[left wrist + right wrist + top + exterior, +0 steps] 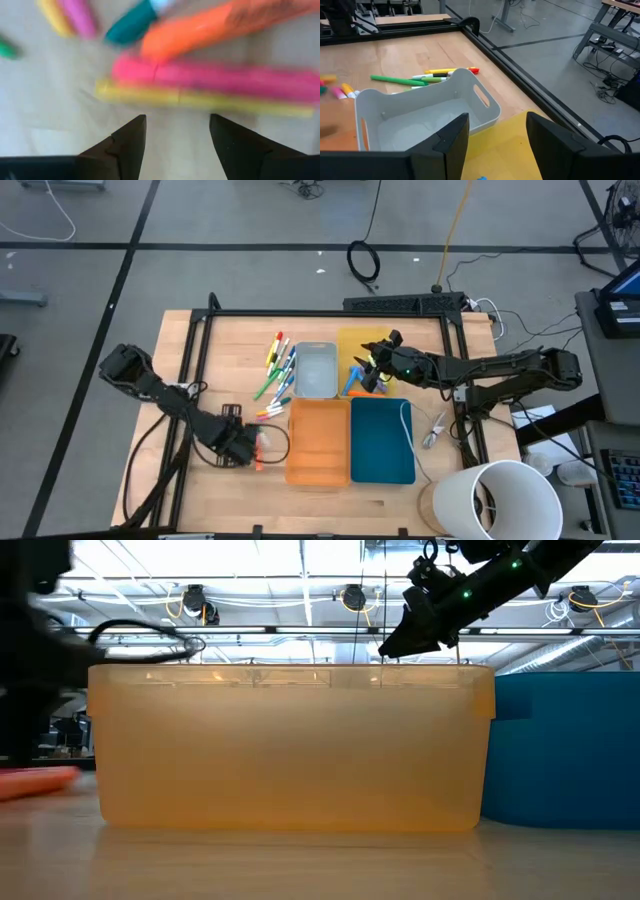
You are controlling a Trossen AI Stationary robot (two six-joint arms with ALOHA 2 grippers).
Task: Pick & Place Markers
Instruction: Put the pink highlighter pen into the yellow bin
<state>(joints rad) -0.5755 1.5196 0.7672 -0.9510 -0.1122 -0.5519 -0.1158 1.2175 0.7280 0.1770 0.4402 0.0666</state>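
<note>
1. Grey floor with cables surrounds the wooden desk, which a dark frame borders on three sides.
2. Four trays sit together mid-desk: the grey tray, yellow tray, orange tray and blue tray, walls touching or nearly so.
3. Most markers lie loose beside the grey tray; a few more lie near the orange tray.
4. The left gripper is low over the desk, fingers spread wide and empty. A yellow marker and a pink marker lie crosswise just ahead of the fingertips, touching each other; an orange marker lies beyond. Judgement: the spread suits straddling one marker, but neighbours leave little clearance.
5. The right gripper hangs above the yellow tray, fingers wide and empty, the grey tray ahead of them. It is well clear of the tray rims.
6. Open desk lies around the left arm; the orange tray wall stands close beside its fingers.
</note>
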